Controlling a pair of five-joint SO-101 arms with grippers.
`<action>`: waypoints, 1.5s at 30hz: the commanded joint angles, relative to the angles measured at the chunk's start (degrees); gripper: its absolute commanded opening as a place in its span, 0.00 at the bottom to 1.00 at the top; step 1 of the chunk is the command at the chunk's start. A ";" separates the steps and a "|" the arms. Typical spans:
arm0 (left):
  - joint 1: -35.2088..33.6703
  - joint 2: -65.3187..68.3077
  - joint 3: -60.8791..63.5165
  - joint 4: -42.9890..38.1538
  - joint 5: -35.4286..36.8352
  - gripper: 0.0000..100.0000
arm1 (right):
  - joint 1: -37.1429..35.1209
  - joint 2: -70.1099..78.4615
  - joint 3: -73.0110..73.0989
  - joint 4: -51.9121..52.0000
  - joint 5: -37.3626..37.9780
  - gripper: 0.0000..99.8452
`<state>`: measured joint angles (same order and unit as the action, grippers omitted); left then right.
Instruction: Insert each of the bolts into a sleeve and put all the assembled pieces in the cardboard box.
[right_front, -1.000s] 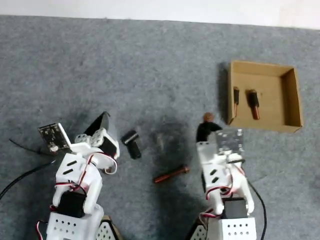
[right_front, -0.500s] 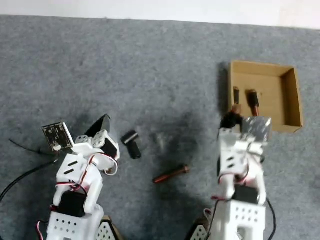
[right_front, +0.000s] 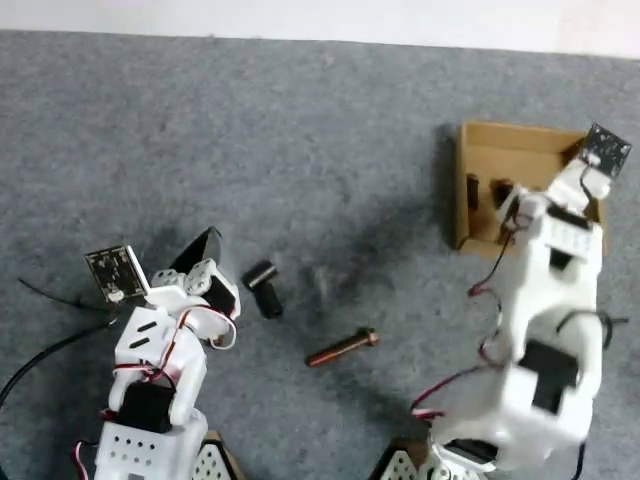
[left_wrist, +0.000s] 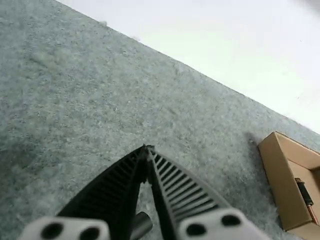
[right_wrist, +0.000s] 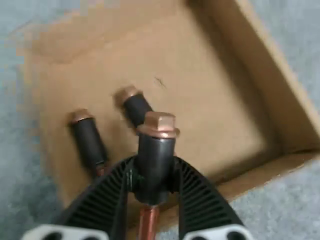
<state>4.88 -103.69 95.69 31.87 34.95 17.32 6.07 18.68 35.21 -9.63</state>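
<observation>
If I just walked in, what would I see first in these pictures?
First you'd see the right gripper pinching an assembled piece, copper head up, over the cardboard box. Two finished pieces lie side by side on the box floor. Out on the grey mat, a bare bolt and a black sleeve lie apart, not yet joined.

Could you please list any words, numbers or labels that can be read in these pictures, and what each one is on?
None can be read. The box is plain cardboard; the loose bolt, the sleeve and the sleeved bolt in the right gripper show no marks.
Specks on the left arm's camera board are too small to read.
</observation>
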 joint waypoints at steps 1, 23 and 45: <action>-0.48 -0.75 0.84 -1.58 -0.44 0.01 | 0.57 5.85 -11.74 1.36 -2.73 0.01; -0.40 -0.75 0.92 -1.67 -0.35 0.01 | -6.29 0.13 -9.27 12.53 -4.48 0.23; -12.00 -0.92 -1.71 -1.41 0.00 0.01 | -51.12 -50.42 42.77 7.96 13.19 0.23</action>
<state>-6.20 -103.69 95.60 31.52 34.95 -32.88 -40.62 59.65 44.62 2.15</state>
